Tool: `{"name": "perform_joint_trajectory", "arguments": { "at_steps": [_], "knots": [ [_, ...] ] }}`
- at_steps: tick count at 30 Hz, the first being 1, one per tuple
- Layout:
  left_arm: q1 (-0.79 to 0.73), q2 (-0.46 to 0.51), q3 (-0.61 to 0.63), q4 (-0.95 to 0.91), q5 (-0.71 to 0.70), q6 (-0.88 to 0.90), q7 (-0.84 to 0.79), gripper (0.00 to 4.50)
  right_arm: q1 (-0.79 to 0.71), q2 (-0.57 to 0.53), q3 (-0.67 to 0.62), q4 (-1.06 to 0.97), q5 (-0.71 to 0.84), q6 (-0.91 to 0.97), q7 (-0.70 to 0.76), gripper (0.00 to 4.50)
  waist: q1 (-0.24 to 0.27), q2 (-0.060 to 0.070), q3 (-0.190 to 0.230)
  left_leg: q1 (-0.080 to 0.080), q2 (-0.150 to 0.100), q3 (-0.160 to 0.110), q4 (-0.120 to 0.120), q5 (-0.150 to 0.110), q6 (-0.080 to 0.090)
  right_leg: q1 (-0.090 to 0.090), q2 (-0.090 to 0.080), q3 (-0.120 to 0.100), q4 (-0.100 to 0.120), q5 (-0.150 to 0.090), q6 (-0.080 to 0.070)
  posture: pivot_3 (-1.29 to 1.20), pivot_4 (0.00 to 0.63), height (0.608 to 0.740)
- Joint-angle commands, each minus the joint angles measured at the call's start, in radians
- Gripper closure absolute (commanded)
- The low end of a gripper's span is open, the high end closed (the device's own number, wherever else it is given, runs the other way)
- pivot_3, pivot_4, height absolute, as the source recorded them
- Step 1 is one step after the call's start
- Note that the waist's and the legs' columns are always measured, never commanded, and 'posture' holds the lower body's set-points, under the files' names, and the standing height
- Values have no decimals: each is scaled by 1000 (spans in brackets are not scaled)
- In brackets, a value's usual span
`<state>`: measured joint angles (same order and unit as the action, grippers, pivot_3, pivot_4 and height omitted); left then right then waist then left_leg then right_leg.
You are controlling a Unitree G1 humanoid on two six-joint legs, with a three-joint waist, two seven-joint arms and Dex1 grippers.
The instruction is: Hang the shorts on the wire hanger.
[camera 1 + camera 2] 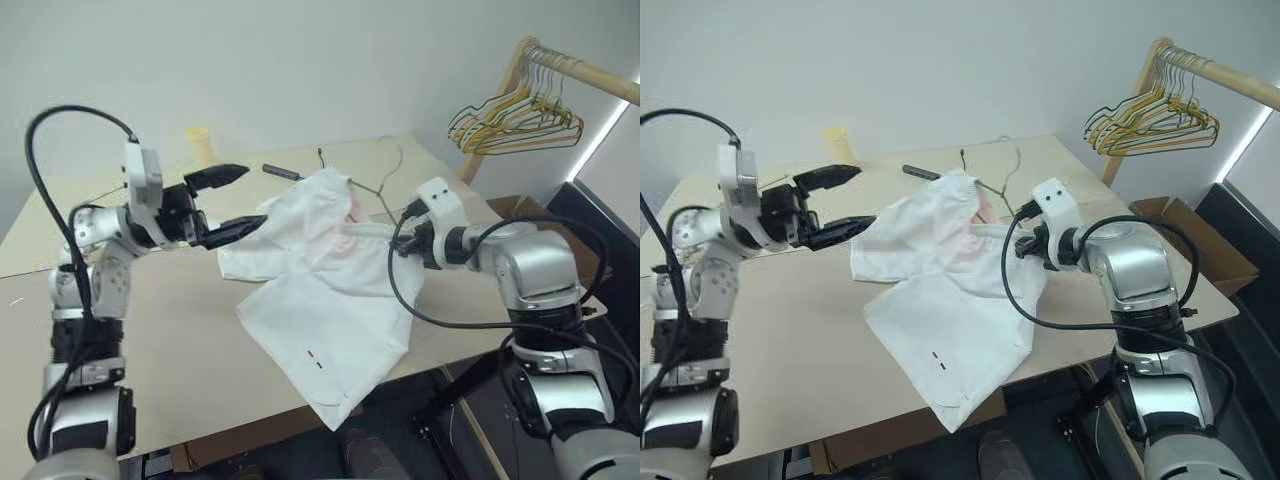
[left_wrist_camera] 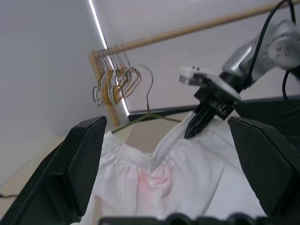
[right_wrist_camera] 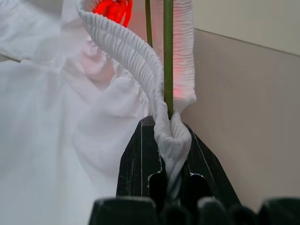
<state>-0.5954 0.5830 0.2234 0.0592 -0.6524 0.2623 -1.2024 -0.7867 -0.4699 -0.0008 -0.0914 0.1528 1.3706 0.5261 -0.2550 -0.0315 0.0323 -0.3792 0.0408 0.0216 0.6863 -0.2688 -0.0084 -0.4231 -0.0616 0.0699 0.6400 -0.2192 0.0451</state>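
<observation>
The white shorts [image 1: 330, 300] are held up by the waistband over the tan table [image 1: 160, 330], one leg drooping over the front edge. A faint pink spot shows near the gathered waistband [image 3: 136, 51]. The wire hanger [image 1: 385, 190] is held up inside the shorts' waistband, its hook [image 2: 149, 86] pointing away. My right gripper [image 3: 171, 140] is shut on a bunched bit of waistband, and the hanger's wire [image 3: 168, 56] runs down into the same pinch. My left gripper [image 1: 253, 197] hovers open just left of the shorts, above the table, fingers [image 2: 79, 164] spread wide toward the waistband with nothing between them.
A bunch of yellow, green and tan hangers [image 1: 520, 120] hangs on a wooden rail [image 1: 590, 75] at the back right. A yellow cup [image 1: 200, 145] and a dark pen-like object [image 1: 282, 172] sit at the table's far side. A cardboard box [image 1: 1185, 235] stands right of the table.
</observation>
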Motion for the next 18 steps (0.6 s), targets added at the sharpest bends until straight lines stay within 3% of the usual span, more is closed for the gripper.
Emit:
{"name": "perform_joint_trajectory", "arguments": {
  "at_steps": [1, 5, 7, 18],
  "knots": [
    [16, -37, 38, -97, -85, 40, 73, 0, -70, 40, -122, 46, -99, 87, -200, 4480, -6, 0, 0, 0, 0, 0, 0, 0, 0, 1, 0, 0, 0, 0, 0, -250, 0, 740],
    [40, -61, 15, -132, -85, 51, 106, 0, -141, 101, -210, 98, -187, 169, -371, 4480, -19, 1, 0, 2, -2, 0, 0, 0, 0, 0, -1, 2, 0, 0, 1, -259, 0, 740],
    [46, -67, 3, -137, -77, 47, 110, 0, -178, 104, -189, 148, -266, 203, -479, 4480, -32, 1, 0, 2, -2, 0, 0, 0, 0, 1, -1, 3, 1, 0, 1, -260, 0, 740],
    [39, -52, -31, -116, -31, 28, 98, 0, -300, 114, -424, 250, -394, 145, -755, 4480, -67, 2, 0, 2, -3, 0, 0, 0, 0, 1, -1, 3, 0, -1, 1, -273, 0, 740]
  ]
}}
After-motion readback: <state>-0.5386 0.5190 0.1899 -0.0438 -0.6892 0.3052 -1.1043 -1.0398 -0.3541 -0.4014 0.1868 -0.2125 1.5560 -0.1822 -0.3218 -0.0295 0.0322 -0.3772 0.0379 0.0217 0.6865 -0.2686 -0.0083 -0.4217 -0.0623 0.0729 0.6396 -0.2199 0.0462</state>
